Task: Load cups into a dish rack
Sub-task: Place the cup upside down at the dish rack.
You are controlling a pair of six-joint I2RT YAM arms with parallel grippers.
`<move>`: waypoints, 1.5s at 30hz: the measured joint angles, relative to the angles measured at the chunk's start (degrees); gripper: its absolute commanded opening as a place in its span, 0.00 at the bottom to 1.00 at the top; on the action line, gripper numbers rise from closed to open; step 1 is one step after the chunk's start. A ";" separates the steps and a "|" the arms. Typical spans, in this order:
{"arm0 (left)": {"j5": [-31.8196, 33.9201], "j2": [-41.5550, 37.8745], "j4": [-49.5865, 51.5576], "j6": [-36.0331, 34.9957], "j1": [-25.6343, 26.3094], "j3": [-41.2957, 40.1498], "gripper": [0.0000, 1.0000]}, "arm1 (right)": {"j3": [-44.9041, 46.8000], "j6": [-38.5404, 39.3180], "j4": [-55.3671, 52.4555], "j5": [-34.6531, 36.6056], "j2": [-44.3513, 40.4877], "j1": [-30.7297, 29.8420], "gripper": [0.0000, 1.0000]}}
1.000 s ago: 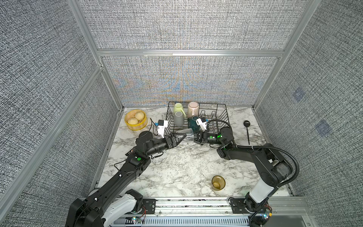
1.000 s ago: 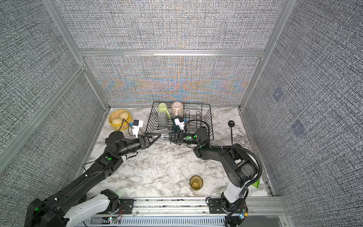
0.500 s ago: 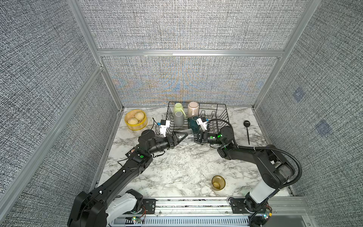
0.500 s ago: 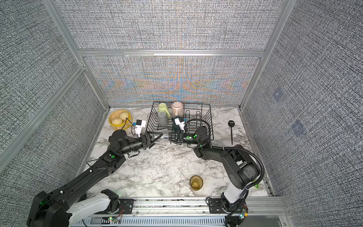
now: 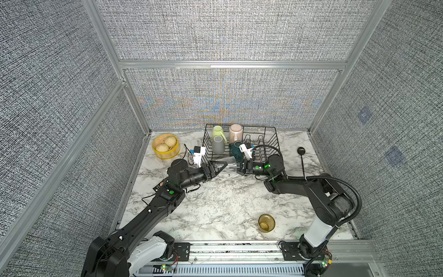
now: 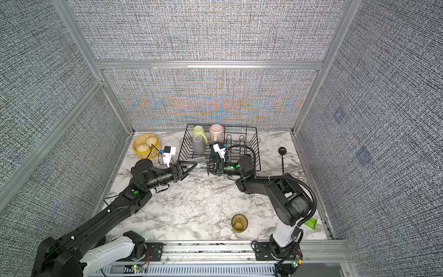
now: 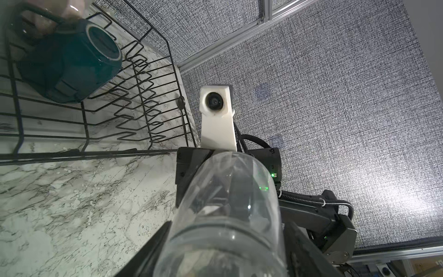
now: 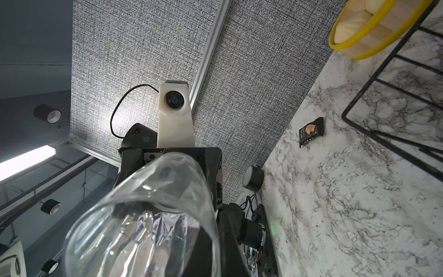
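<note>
In both wrist views the clear faceted glass tumbler [image 7: 230,187] runs out of frame and masks the fingers behind it (the left gripper [image 7: 227,227] shows mere dark slivers). The pale pink mug [image 7: 69,9] is blurred and cropped.

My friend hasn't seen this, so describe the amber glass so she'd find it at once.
Start at the marble table. Near its front edge, far from the black dish rack, the amber glass stands alone, mouth up. It is the only see-through yellow-brown cup.
</note>
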State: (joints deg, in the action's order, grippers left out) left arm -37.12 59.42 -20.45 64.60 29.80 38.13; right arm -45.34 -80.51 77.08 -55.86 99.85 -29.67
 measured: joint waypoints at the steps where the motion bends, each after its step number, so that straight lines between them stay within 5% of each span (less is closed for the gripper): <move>1: -0.02 -0.07 0.28 -0.20 0.02 0.28 0.68 | 0.00 -0.20 0.07 0.24 0.00 0.22 0.19; 18: 1.22 0.22 4.04 -3.78 0.04 1.92 0.61 | 1.60 0.87 -3.61 3.43 -1.84 1.99 0.34; 27: 12.87 -1.09 21.27 -16.13 0.00 8.72 0.61 | 5.75 2.14 -9.70 5.14 -6.10 6.34 0.51; 34: 22.60 4.98 32.24 -27.54 0.04 16.74 0.57 | 5.38 18.10 -36.54 9.84 -21.64 8.39 0.57; 39: 26.56 11.52 34.80 -32.57 0.04 21.53 0.54 | -0.13 35.06 -63.76 21.73 -33.20 8.26 0.63; 45: 31.32 21.11 37.97 -37.62 0.04 28.24 0.53 | -2.19 46.60 -83.34 34.10 -40.96 8.24 0.67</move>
State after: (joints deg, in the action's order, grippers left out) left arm -5.80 80.53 17.52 26.98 29.85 66.37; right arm -47.53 -33.91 -6.26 -21.76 58.89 -21.43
